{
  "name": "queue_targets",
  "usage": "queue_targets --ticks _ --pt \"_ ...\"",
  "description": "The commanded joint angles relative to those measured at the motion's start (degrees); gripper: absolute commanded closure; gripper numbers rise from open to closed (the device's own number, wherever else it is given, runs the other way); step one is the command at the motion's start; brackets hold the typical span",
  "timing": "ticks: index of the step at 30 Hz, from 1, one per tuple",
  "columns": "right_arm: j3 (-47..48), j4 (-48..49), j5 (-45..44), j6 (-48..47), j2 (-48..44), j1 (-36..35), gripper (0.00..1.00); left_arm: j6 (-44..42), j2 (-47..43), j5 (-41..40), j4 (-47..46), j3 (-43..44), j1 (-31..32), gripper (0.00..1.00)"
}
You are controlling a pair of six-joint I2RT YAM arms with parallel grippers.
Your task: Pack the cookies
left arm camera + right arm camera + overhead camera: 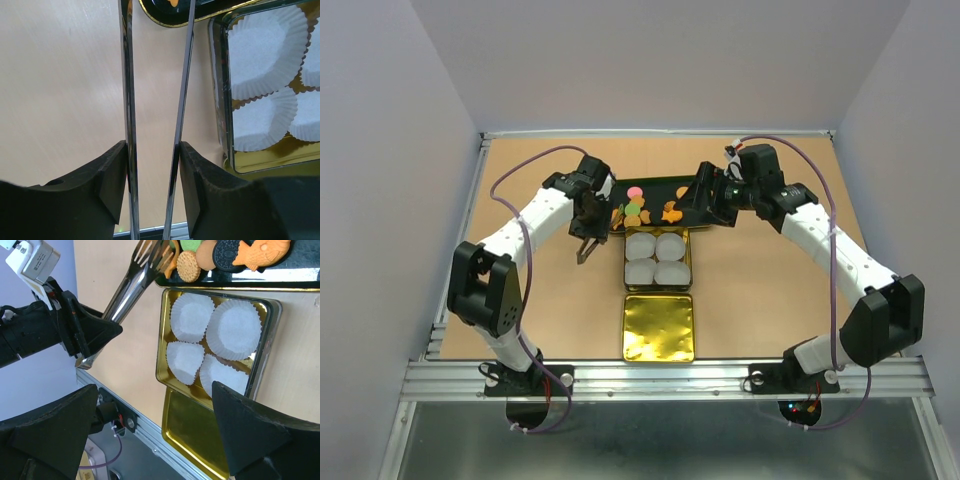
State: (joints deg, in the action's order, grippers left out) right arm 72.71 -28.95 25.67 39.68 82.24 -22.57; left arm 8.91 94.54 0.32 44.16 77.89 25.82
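Packing has not visibly started. All the cookies (188, 265) sit on the black tray (660, 188) at the far side of the desk (770, 300), just beyond the open tin (624, 262). The 4 paper cups (642, 247) inside the tin are empty. By my reading, every cookie has yet to be moved across, and the lid (658, 327), lying flat just in front of the tin, may need fitting afterwards.

The left hand (152, 170) is clamped on a pair of tongs (131, 287), its dark pads pressing the 2 blades from outside. The forked tips reach the near-left edge of the tray beside the cookies, with nothing seen between them. The right hand (155, 385) hangs over the tray's right end, fingers wide apart and holding nothing.

The tongs are thin, polished steel. The tin and lid are glossy gold metal, squarish with rounded corners. The cups are white pleated paper with frilled rims. The cookies vary: a fish-shaped orange piece, a dark ridged round one, a tan dotted biscuit, plus green and pink rounds. The desk is matt, pale wood-coloured board.
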Motion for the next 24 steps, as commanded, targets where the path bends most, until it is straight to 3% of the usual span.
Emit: queue_targets --ticks 1,13,24 --pt "4.55 -0.14 -0.36 -1.45 0.47 0.15 0.0 0.59 0.38 -1.29 2.94 2.09 0.19 0.47" --pt "5.34 -0.58 0.08 -1.98 1.43 0.33 0.0 -0.03 1.79 5.48 5.49 2.35 0.28 0.49" --pt "5.51 -0.67 0.34 -2.24 1.96 0.33 0.0 1.46 4.24 6.36 7.08 4.11 0.28 0.46"
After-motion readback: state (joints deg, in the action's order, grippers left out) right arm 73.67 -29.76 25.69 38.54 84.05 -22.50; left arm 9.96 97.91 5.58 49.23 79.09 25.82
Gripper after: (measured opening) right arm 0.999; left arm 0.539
